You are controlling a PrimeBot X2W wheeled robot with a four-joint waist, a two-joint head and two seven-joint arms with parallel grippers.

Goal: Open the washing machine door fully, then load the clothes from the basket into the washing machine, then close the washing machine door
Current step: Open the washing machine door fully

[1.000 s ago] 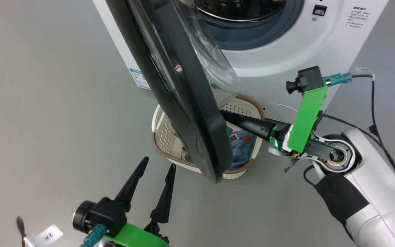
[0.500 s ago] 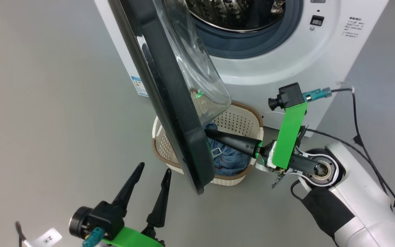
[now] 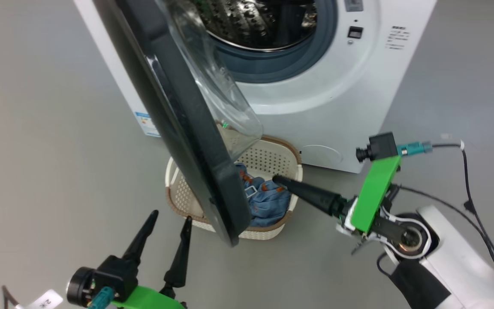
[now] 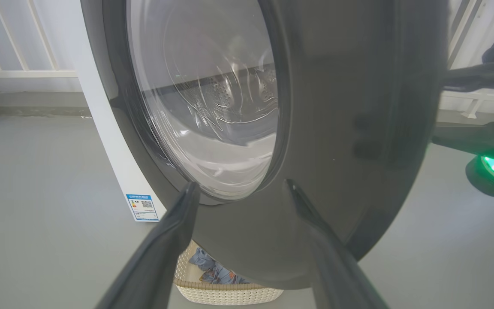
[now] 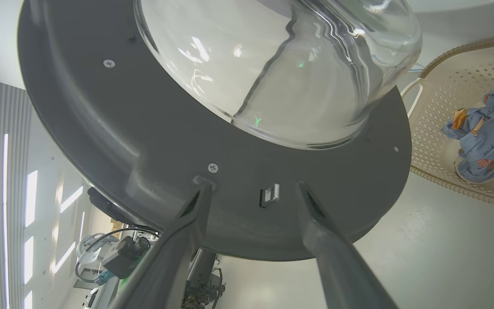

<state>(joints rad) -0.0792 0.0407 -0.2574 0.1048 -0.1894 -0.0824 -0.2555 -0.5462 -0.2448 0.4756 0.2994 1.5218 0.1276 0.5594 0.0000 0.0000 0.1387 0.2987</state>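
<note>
The washing machine (image 3: pixel 337 107) stands at the top of the head view with its steel drum (image 3: pixel 251 21) exposed. The washing machine door (image 3: pixel 178 128) hangs partly open, black rim edge-on, glass bowl facing the drum. Beneath it sits the basket (image 3: pixel 272 156) holding the clothes (image 3: pixel 266 201). My right gripper (image 3: pixel 278 179) points at the door's inner face over the basket. In the right wrist view the right gripper (image 5: pixel 253 185) is open and holds nothing, fingertips near the door (image 5: pixel 144 128). My left gripper (image 3: pixel 171 216) is open before the door's outer face (image 4: pixel 337 128).
Grey floor surrounds the machine. A blue label (image 3: pixel 146 124) marks the washer's front panel. A black cable (image 3: pixel 465 171) trails from my right arm. A white railing (image 4: pixel 15 73) runs behind the machine. The basket (image 5: pixel 444 107) and clothes (image 5: pixel 487 137) lie right of the door.
My right gripper has gone from shut to open, and its fingertip has come out from behind the door's rim. The head view has shifted. The left gripper stays open.
</note>
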